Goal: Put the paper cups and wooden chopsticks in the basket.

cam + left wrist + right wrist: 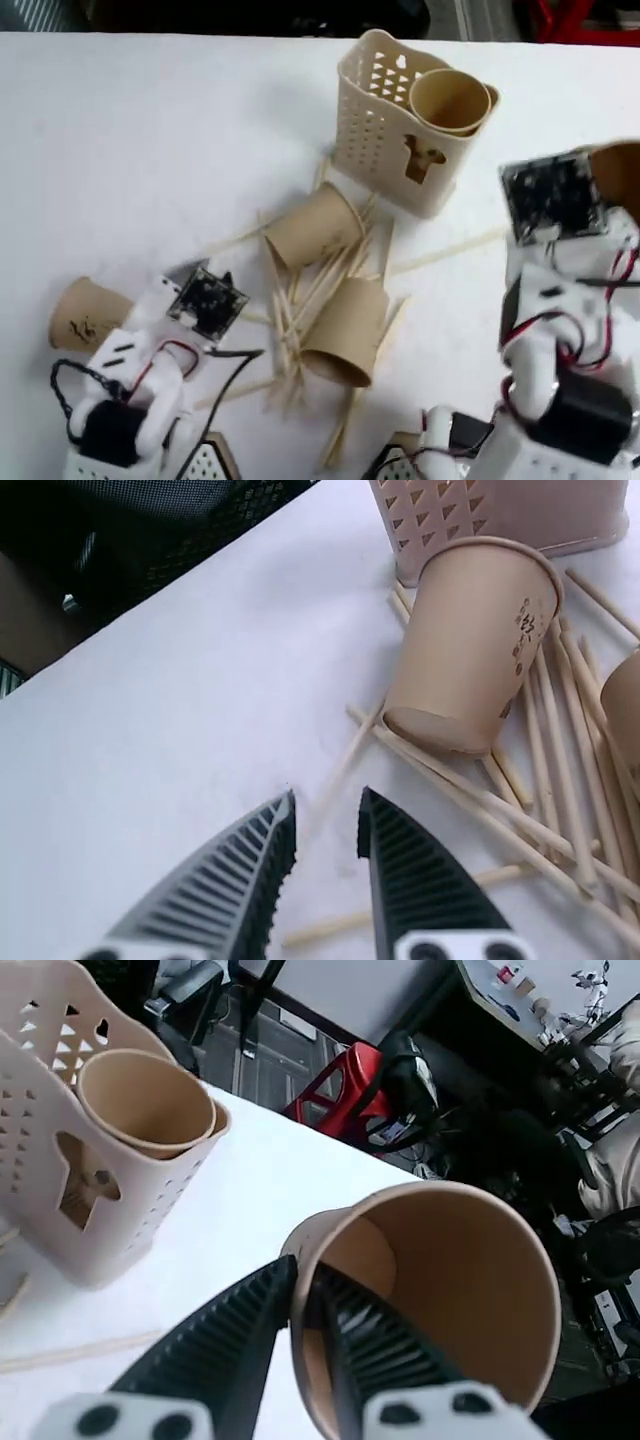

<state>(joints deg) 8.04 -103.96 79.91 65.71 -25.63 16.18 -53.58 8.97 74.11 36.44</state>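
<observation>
White worktop [150, 150] carries everything, with dark room clutter beyond its far edge.

The right pincer [303, 1278] is nearly closed over the rim of the held cup [450, 1290], one finger inside the wall and one outside. It holds the cup off the worktop with the mouth tipped toward the wrist camera. Ahead and to one side stands the basket [40, 1160], upright, with a basket cup [150, 1100] already in it.

The left pincer [325, 810] is empty, its fingers a narrow gap apart just above the worktop. Chopsticks [480, 800] lie scattered just ahead of it. Beyond them a lying cup [470, 650] rests on its side across them, base toward the pincer and rim close to the basket. A second cup [345, 333] lies on the same pile, and a far cup [85, 313] lies beside the left arm.

These cups look light and thin-walled, so they would crush easily, and the rolled rim is probably the safest hold. The chopsticks seem stiff, light and prone to rolling. One propped on another should be easier to pinch across its middle.

In the high view the held cup is cut off at the edge. I cannot count the chopsticks under the cups, nor tell whether any are in the basket.
</observation>
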